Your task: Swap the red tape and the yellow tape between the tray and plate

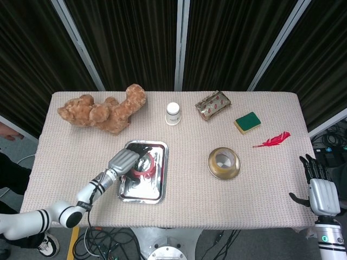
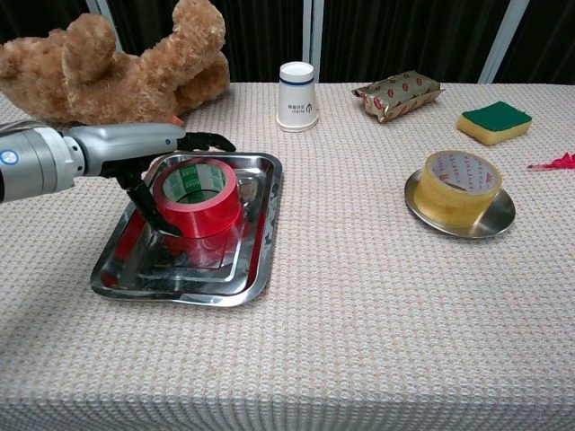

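Observation:
The red tape (image 2: 199, 196) lies flat in the steel tray (image 2: 260, 260), left of centre. My left hand (image 2: 135, 148) reaches in from the left with its fingers spread around the roll: the thumb (image 2: 169, 224) lies at the roll's near-left side and the other fingers (image 2: 208, 140) stretch just behind its far rim. The roll still rests on the tray floor. From above, the left hand (image 1: 126, 160) covers part of the red tape (image 1: 146, 164). The yellow tape (image 2: 461, 184) sits on the round plate (image 2: 492, 221) at the right. My right hand (image 1: 321, 190) hangs empty, fingers apart, off the table's front right corner.
A brown teddy bear (image 2: 117, 67) lies at the back left, close behind the tray. A paper cup (image 2: 296, 96), a foil snack packet (image 2: 400, 92) and a green-and-yellow sponge (image 2: 494, 121) line the back. A red feather (image 1: 271, 141) lies at the right edge.

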Robot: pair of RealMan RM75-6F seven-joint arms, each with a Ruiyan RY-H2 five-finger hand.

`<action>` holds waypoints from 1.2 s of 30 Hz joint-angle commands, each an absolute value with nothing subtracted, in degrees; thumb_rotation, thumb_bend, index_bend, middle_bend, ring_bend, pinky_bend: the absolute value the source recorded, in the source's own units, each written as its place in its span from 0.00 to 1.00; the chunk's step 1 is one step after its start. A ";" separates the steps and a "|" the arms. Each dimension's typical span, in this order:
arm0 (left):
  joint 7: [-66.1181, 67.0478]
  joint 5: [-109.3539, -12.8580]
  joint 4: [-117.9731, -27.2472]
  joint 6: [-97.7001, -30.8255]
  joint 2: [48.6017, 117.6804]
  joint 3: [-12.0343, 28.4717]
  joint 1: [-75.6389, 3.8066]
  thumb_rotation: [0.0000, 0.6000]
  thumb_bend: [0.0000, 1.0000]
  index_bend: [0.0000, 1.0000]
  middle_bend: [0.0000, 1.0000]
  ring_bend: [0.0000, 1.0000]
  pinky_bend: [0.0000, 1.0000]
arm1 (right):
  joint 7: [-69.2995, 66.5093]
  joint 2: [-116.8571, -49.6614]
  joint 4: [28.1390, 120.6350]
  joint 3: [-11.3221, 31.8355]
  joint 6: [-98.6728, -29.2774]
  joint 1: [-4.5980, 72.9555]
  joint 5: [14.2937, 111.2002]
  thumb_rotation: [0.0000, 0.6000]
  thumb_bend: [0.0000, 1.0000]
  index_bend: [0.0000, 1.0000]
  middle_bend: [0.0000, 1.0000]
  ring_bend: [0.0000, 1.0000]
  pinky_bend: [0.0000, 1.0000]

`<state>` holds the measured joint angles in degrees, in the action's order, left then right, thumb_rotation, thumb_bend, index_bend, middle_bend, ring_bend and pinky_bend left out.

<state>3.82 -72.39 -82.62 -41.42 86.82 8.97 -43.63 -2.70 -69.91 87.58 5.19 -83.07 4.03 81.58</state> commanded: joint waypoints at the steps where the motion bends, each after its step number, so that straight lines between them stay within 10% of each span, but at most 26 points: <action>1: 4.24 -71.62 -82.16 -40.73 86.63 8.74 -44.29 1.00 0.06 0.01 0.00 0.00 0.11 | -2.74 -70.02 87.42 5.12 -82.97 4.01 81.56 1.00 0.00 0.00 0.00 0.00 0.00; 11: 8.44 -67.31 -83.70 -40.91 86.33 8.09 -45.46 1.00 0.10 0.05 0.12 0.10 0.35 | -2.78 -70.42 86.96 5.24 -82.68 3.93 80.92 1.00 0.00 0.00 0.00 0.00 0.00; 36: 9.46 -66.00 -86.32 -44.35 85.43 9.87 -47.87 1.00 0.22 0.26 0.26 0.22 0.45 | -3.80 -70.56 86.21 5.41 -82.70 3.60 80.61 1.00 0.00 0.00 0.00 0.00 0.00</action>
